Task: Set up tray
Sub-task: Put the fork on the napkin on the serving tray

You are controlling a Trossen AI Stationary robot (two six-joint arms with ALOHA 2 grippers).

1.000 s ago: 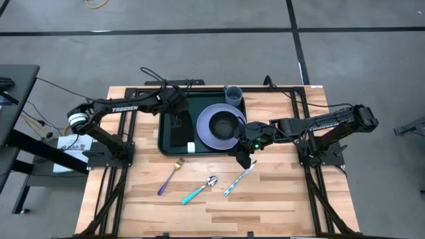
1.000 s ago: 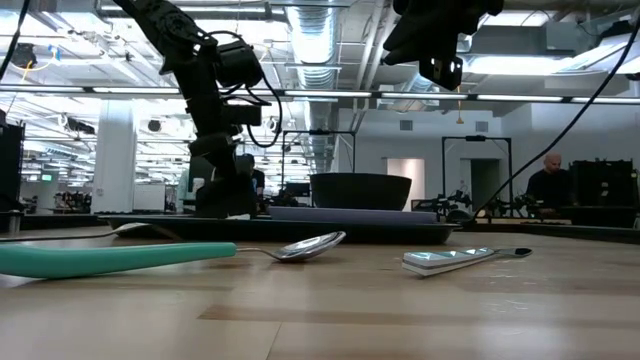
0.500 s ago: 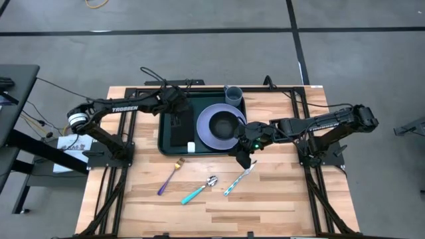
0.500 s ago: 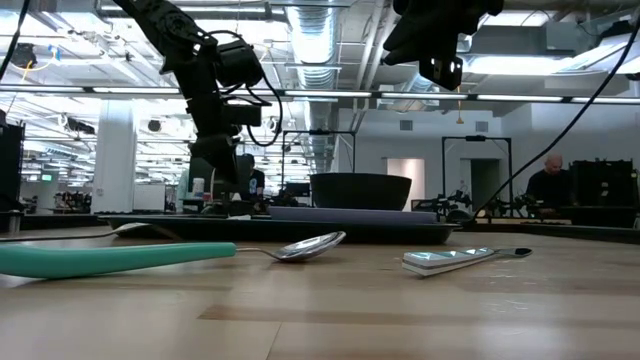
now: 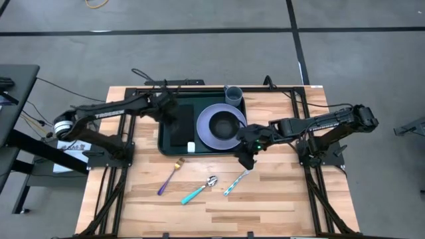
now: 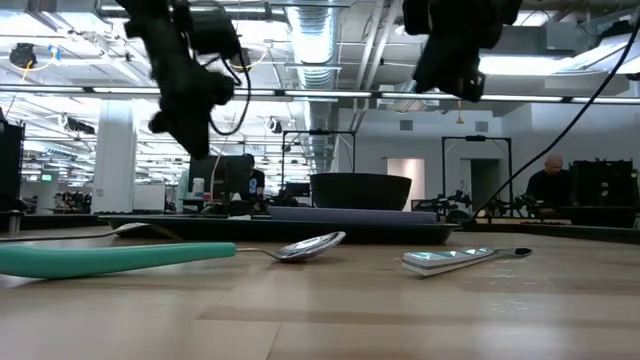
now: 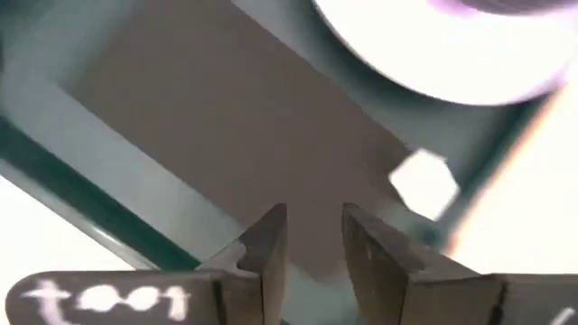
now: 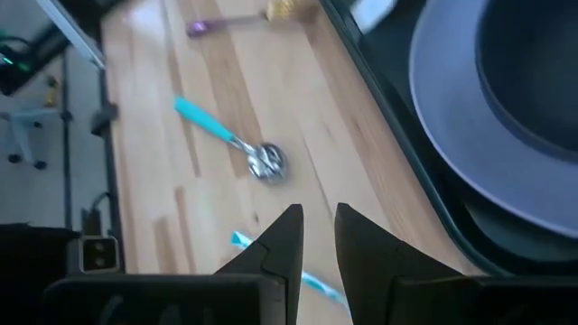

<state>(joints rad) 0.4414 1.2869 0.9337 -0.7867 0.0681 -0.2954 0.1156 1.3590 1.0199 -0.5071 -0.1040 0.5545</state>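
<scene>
The dark green tray (image 5: 161, 133) lies at the table's far middle. On it rest a flat black rectangle (image 5: 179, 129), a purple plate (image 5: 207, 133) carrying a dark bowl (image 5: 227, 124), a grey cup (image 5: 233, 95) and a small white piece (image 5: 191, 147). My left gripper (image 5: 167, 111) hangs raised over the tray's left part, above the black rectangle (image 7: 226, 117), its fingers a narrow gap apart and empty. My right gripper (image 5: 246, 159) hovers just off the tray's near right corner, above the teal-handled knife (image 5: 238, 180), slightly open and empty.
A teal-handled spoon (image 5: 199, 189) and a purple-handled fork (image 5: 169, 178) lie on the bare wood near the knife, in front of the tray. Black frame rails run along the table's left and right sides. A person stands far off in the room (image 6: 548, 180).
My left gripper has risen from low over the tray's black rectangle and moved toward the table's near edge. My right gripper has shifted slightly toward the right. The things on the tray and the cutlery have stayed in place.
</scene>
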